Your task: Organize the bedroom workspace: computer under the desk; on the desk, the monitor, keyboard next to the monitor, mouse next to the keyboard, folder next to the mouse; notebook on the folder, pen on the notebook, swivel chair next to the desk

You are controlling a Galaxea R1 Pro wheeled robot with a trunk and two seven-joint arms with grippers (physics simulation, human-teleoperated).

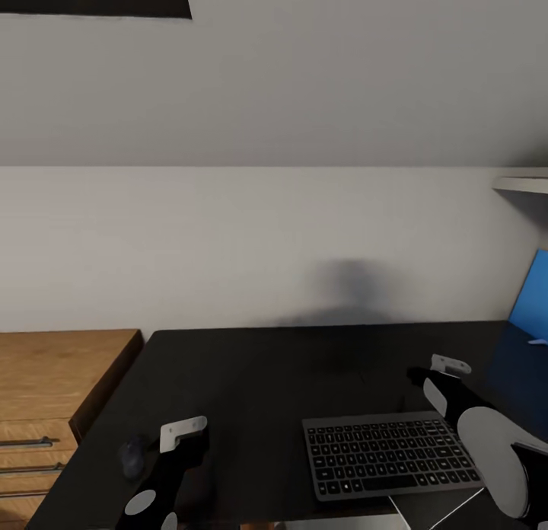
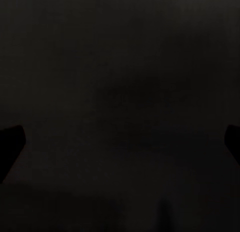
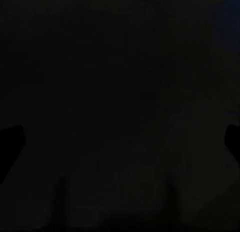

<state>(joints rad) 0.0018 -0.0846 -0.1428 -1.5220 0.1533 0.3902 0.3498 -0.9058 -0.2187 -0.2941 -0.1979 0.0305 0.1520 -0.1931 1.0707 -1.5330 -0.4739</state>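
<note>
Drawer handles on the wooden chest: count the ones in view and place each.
3. All are on the light wooden chest left of the desk: top handle, middle handle, bottom handle. More may lie beyond the picture's edge.

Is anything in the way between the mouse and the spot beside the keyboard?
Nothing visible blocks it. The mouse sits near the desk's left front edge, by the left arm, and bare black desktop runs from there to the keyboard.
</note>
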